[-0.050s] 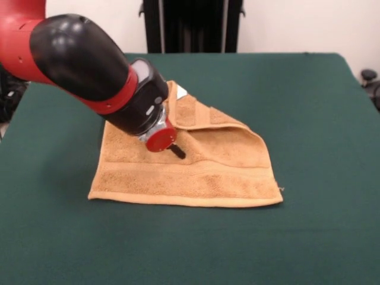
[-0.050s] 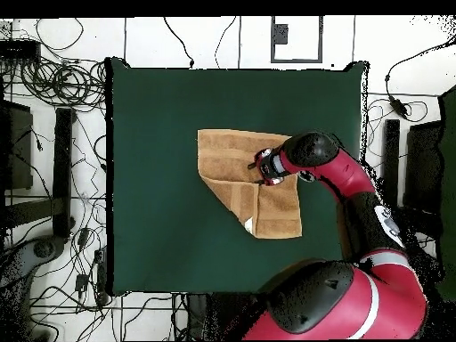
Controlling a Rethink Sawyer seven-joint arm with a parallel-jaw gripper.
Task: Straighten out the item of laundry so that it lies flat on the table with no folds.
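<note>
The item of laundry [image 1: 202, 175] is a tan-orange towel near the middle of the table [image 1: 309, 107]. Its near edge lies flat, with a woven band running along it. One far corner is folded over onto the towel, leaving a long diagonal fold edge, and a white tag [image 1: 181, 91] shows at the far tip. My gripper [image 1: 176, 150] points down at the towel's middle, just beside the folded flap, and the wrist hides part of the far side. From overhead, the gripper [image 2: 259, 173] sits over the towel [image 2: 233, 158], with the flap toward the robot's side of the table [image 2: 151, 134].
Green cloth stretches wide on every side of the towel. Cables [image 2: 53, 85] and dark equipment lie on the floor around the table. A black stand [image 1: 193, 24] rises behind the far edge.
</note>
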